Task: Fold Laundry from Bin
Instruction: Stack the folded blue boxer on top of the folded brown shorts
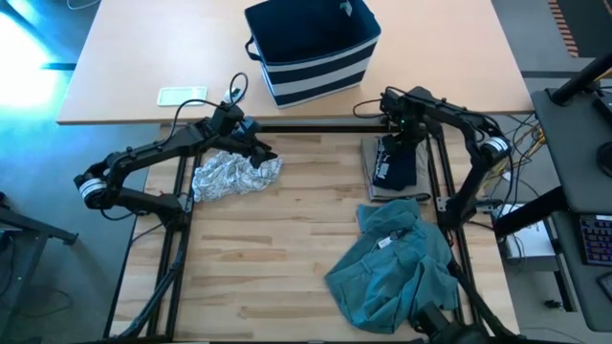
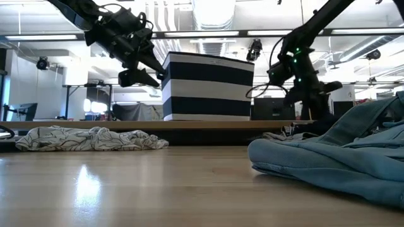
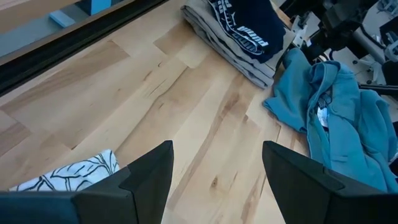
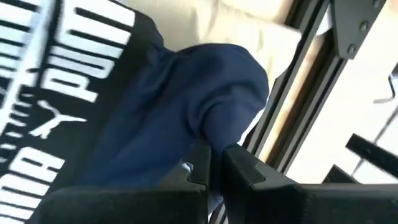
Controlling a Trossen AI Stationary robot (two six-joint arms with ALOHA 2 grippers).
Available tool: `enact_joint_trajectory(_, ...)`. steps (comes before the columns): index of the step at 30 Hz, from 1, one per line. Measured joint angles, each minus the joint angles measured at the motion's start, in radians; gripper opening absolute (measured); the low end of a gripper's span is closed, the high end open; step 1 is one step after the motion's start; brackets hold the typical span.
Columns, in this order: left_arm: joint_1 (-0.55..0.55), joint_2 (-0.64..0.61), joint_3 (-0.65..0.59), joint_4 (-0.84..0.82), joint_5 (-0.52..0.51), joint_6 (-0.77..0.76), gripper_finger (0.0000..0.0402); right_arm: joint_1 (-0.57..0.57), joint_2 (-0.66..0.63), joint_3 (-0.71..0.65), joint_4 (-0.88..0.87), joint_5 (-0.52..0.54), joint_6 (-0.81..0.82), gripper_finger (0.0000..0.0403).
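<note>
You can read "puma" in white letters, with a leaping-cat logo, on the dark navy folded garment (image 4: 106,118); it lies on top of a folded tan garment (image 3: 217,37) at the wooden table's (image 1: 287,248) right edge, toward the far side. Your right gripper (image 4: 214,158) reaches down onto that navy cloth with its fingers clenched on a fold of it; the cloth bunches up just ahead of the fingertips. In the low view this stack is mostly hidden behind the teal heap.

Your left gripper (image 3: 214,171) hangs released above the far left part of the table, jaws spread wide and holding nothing, just over the edge of the crumpled grey-white patterned garment (image 1: 229,174).

The large teal-green garment (image 1: 397,268) sprawls unfolded near the table's near right corner, a small white label showing at its collar; its writing is too small to read.

The soft navy blue fabric bin with white stripes (image 1: 311,53) stands on the tan tabletop beyond the far edge, its inside too dark to make out.
</note>
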Motion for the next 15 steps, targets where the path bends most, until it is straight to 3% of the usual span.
enact_joint_trajectory(4,0.000,-0.003,0.000,-0.029,0.000,0.002,0.0230,-0.010,0.016,0.000,-0.058,0.014,0.030,0.0048)
enact_joint_trajectory(8,0.000,-0.003,0.002,-0.050,-0.003,0.015,0.0230,0.006,-0.010,0.000,-0.103,0.014,0.077,0.0113)
enact_joint_trajectory(15,0.000,-0.010,0.002,-0.066,-0.003,0.035,0.0230,0.071,-0.122,-0.067,-0.123,-0.136,0.237,0.0225)
